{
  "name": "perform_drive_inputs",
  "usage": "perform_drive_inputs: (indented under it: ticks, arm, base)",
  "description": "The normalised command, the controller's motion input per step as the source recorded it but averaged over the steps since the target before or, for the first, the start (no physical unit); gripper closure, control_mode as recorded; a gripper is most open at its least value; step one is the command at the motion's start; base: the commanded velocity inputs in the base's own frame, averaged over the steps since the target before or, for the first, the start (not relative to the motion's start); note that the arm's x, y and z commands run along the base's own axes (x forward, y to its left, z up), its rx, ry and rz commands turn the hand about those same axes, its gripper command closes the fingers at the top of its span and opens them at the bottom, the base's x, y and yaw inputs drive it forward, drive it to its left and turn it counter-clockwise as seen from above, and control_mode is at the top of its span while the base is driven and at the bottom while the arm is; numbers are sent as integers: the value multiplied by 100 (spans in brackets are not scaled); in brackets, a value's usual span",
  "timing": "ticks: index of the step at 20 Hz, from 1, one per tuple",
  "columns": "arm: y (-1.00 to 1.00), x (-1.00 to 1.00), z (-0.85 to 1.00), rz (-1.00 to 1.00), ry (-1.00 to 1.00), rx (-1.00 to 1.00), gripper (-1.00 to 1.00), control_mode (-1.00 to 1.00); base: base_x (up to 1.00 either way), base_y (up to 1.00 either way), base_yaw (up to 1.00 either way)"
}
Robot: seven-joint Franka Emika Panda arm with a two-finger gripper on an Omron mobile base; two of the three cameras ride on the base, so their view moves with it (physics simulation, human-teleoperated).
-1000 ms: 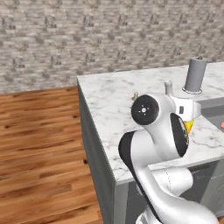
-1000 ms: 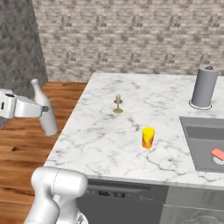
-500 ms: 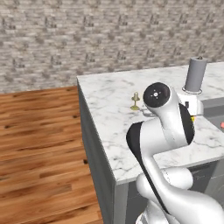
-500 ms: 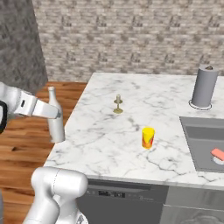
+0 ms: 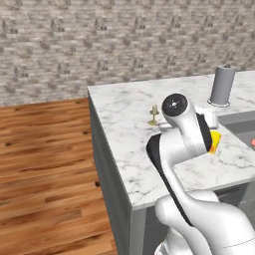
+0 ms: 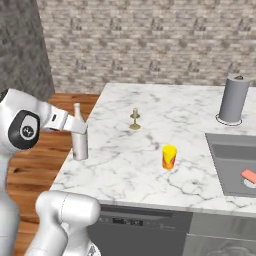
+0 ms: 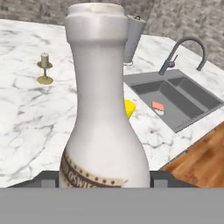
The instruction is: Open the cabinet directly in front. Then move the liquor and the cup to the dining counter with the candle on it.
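My gripper [image 6: 78, 128] is shut on the liquor [image 6: 79, 137], a pale slim-necked bottle held upright at the near left edge of the dining counter [image 6: 125, 160]. Whether its base touches the marble I cannot tell. In the hand view the liquor [image 7: 104, 113] stands close up between my gripper's [image 7: 105, 177] fingers. The yellow cup [image 6: 169, 157] stands on the counter to the bottle's right, partly hidden behind my arm in the left base view [image 5: 215, 141]. The candle [image 6: 134, 119] stands farther back on the marble. The cabinet is out of view.
A grey upright cylinder [image 6: 233, 98] on a round base stands at the counter's back right. The built-in sink [image 6: 231, 165] holds a pink sponge [image 6: 249, 175], with the faucet [image 7: 181, 54] beside it. Wood floor [image 5: 45, 164] lies left of the island, a brick wall behind.
My arm has swung right, carrying the liquor from over the wood floor to the counter's left edge. Cup and candle have not moved.
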Motion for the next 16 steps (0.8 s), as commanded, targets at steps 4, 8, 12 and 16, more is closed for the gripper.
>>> perform_drive_inputs:
  ticks: [4, 8, 12, 16]
  arm:
    - [-3, 89, -50, 10, 0, 12, 100, -100]
    - [0, 94, -52, 12, 0, 11, 100, -100]
    - [0, 100, -55, 12, -1, 8, 100, -100]
    - [0, 98, -53, 9, -4, 2, 100, -100]
  base:
    - [0, 0, 0]
    - [0, 0, 0]
    - [0, 0, 0]
    - [0, 0, 0]
